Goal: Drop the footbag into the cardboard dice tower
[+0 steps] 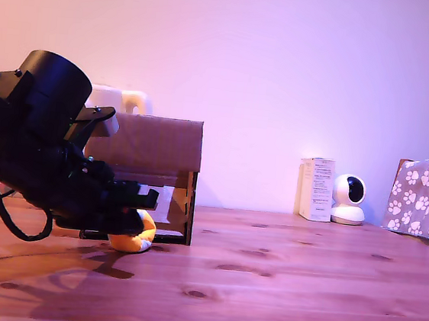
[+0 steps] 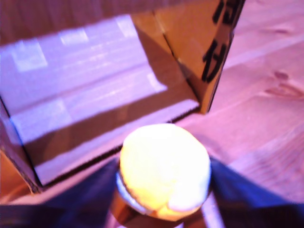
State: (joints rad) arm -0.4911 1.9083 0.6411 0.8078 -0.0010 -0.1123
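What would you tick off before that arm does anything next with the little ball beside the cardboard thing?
1. Ball held: the footbag sits between the dark fingers of the hand; ok.
2. Grip firm: cannot tell.
3. Ball height: low at the wooden table, below the cardboard dice tower top; not ok for dropping in.
4. Tower upright: ok.
5. Top opening free: cannot tell, not visible in either view.
6. Room overhead: nothing seen above the tower in the exterior view; ok.

I can read nothing: print on the white box [image 1: 317, 188] is too small, dark marks on the cardboard dice tower [image 2: 216, 47] illegible.
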